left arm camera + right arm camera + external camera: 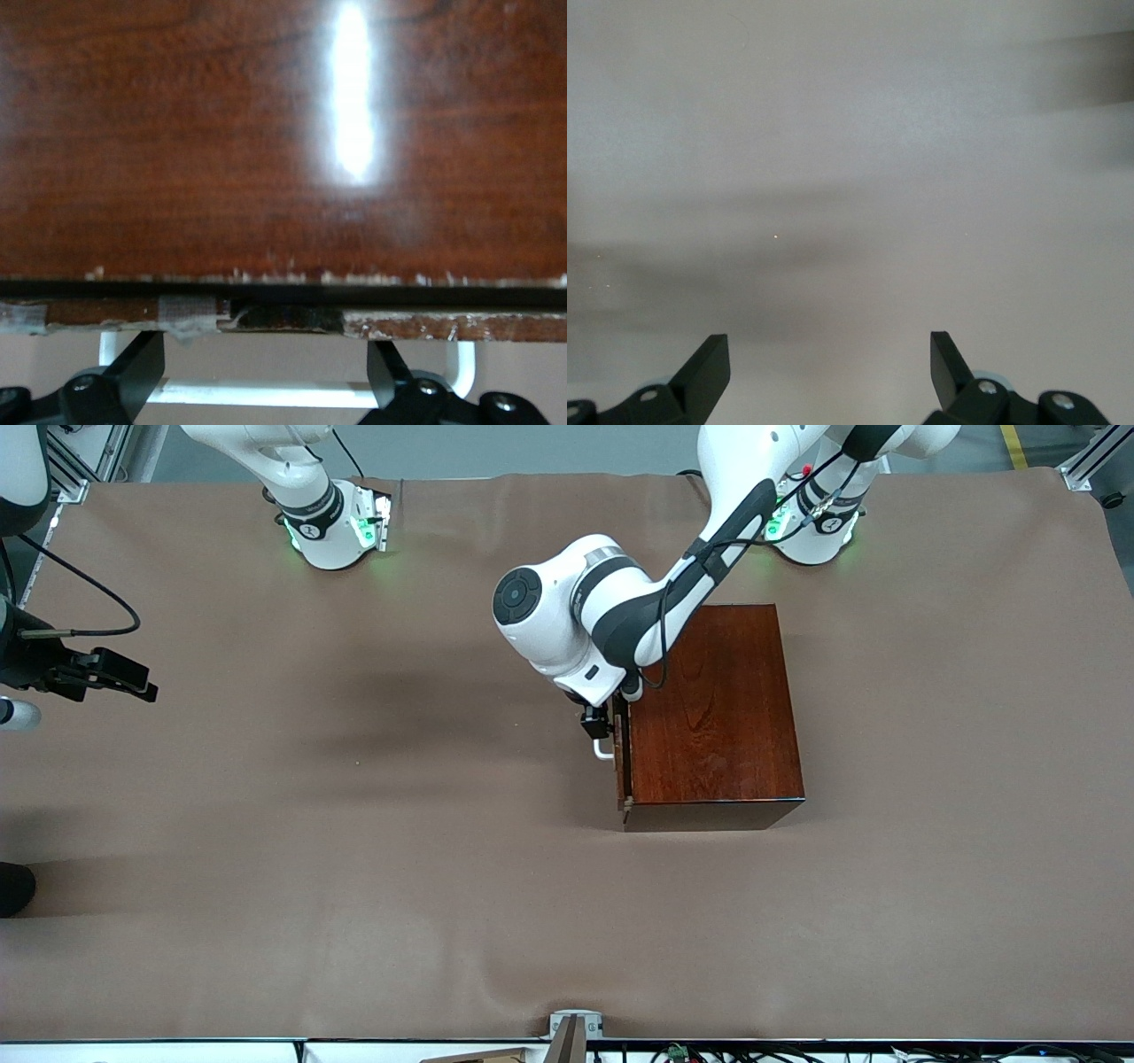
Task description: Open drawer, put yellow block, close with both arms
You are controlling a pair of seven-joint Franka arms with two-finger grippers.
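On the brown tablecloth (354, 868), left gripper (266, 376) spread around drawer handle (292, 394); right gripper (830, 367) released.

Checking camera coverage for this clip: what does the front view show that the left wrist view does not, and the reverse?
Only the front view shows the whole wooden box, both arms, the brown table cover and the right pincer waiting, open, over the right arm's end of the table. No yellow block is visible. Only the left wrist view shows the left pincer open, its fingers either side of the handle. Both show the slightly open drawer and its white handle.
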